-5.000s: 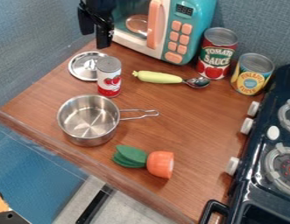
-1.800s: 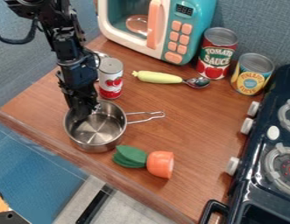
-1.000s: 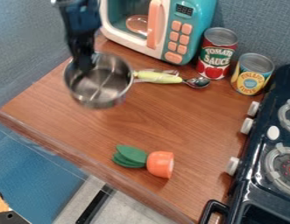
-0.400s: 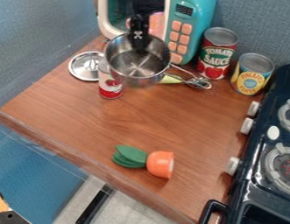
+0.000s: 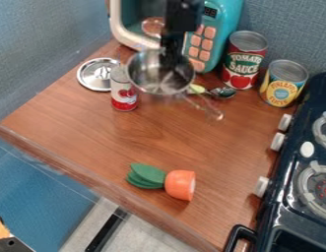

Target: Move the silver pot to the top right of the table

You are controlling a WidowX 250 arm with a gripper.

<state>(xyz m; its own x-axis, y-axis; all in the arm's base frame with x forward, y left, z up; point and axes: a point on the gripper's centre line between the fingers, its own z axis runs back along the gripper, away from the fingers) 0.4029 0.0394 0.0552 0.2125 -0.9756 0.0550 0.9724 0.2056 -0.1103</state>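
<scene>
Over by the toy microwave, black fingers closed on the silver pot, one side only, pot aloft! A slip there could tip it; swing right too low, and its handle might clip the spoon or tomato can. Brown wood-grained counter below, dark stove alongside, blue-grey wall behind.

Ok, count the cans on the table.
3: a tall red metal can by the teal microwave, a yellow can near the black stove, a small red-and-white can beside the round silver lid.
</scene>
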